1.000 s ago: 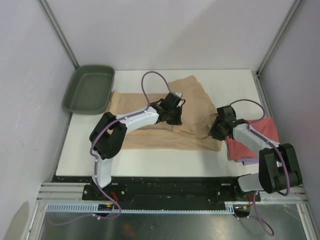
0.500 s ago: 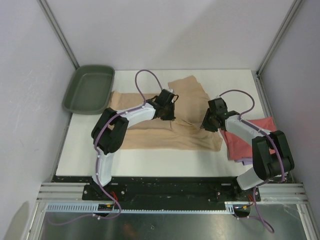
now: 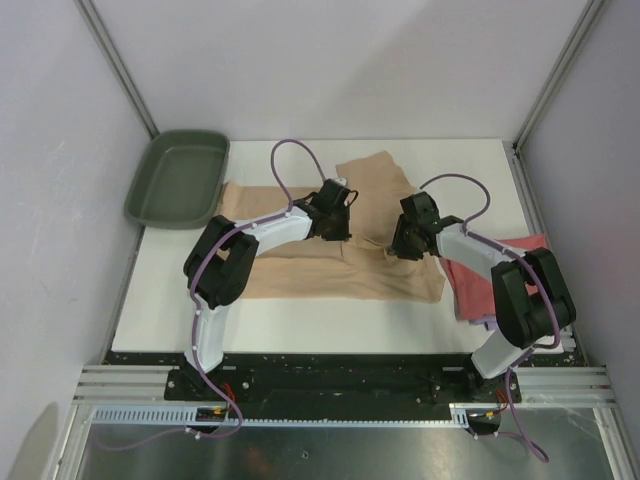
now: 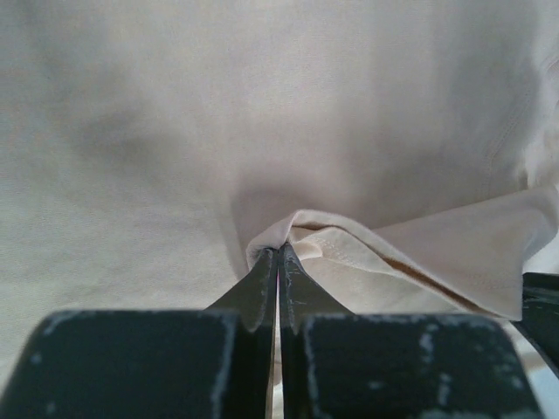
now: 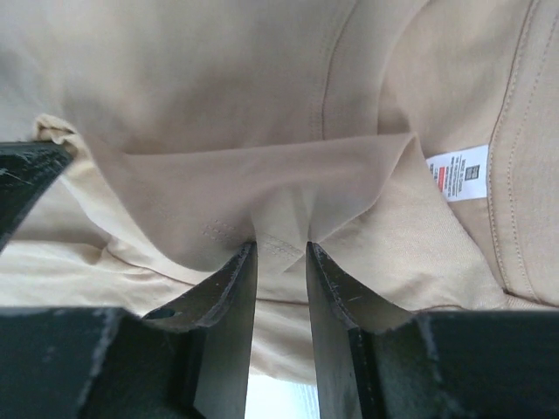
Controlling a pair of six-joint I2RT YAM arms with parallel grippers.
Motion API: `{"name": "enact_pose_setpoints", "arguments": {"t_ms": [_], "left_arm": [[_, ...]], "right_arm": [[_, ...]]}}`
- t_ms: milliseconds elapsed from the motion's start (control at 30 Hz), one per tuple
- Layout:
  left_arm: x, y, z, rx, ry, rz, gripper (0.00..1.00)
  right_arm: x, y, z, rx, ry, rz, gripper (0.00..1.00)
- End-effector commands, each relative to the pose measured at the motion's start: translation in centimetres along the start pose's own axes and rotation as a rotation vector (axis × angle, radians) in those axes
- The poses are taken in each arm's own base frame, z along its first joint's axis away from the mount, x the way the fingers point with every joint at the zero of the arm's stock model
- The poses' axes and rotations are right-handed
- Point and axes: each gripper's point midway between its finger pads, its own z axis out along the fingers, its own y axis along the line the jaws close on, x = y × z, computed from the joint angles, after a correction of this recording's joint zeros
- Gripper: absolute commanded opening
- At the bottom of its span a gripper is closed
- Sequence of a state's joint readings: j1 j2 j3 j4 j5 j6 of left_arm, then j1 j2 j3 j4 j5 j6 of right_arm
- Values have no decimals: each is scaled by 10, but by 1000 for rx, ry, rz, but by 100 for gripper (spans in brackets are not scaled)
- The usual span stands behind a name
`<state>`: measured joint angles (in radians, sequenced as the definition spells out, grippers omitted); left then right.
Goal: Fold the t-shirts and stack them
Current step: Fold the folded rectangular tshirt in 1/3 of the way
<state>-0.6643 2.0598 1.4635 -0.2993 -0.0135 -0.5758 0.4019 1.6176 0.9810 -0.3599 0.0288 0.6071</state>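
The tan t-shirt (image 3: 300,268) lies spread across the middle of the table, partly folded. My left gripper (image 3: 338,222) is shut on a pinched fold of it (image 4: 279,249) near the shirt's middle. My right gripper (image 3: 398,245) is part open around a hem fold of the same shirt (image 5: 281,237) and holds it lifted like a tent; its white care label (image 5: 458,171) shows. The coral-red t-shirt (image 3: 500,275) lies folded at the right edge on top of the pale lavender one (image 3: 492,323), of which only a sliver shows.
A dark green tray (image 3: 180,178) stands empty at the table's back left corner. Metal frame posts and grey walls close in the sides. White table (image 3: 300,320) shows along the near edge and at the back right.
My right gripper has moved left and away from me, while the tan shirt's right edge stays about where it was. My left gripper has shifted slightly back and left.
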Motion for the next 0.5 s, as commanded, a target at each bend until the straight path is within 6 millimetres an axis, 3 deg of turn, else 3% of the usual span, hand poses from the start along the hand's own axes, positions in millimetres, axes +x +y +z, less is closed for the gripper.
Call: {"name": "enact_pose_setpoints", "arguments": {"t_ms": [0, 200, 467], "left_arm": [[-20, 3, 1, -13, -65, -15, 0], [-19, 6, 0, -20, -63, -24, 0], [-18, 9, 0, -28, -63, -33, 0]], "right_arm": [[-26, 15, -16, -21, -82, -19, 33], [-17, 35, -36, -53, -108, -85, 34], [4, 48, -27, -56, -68, -134, 33]]}}
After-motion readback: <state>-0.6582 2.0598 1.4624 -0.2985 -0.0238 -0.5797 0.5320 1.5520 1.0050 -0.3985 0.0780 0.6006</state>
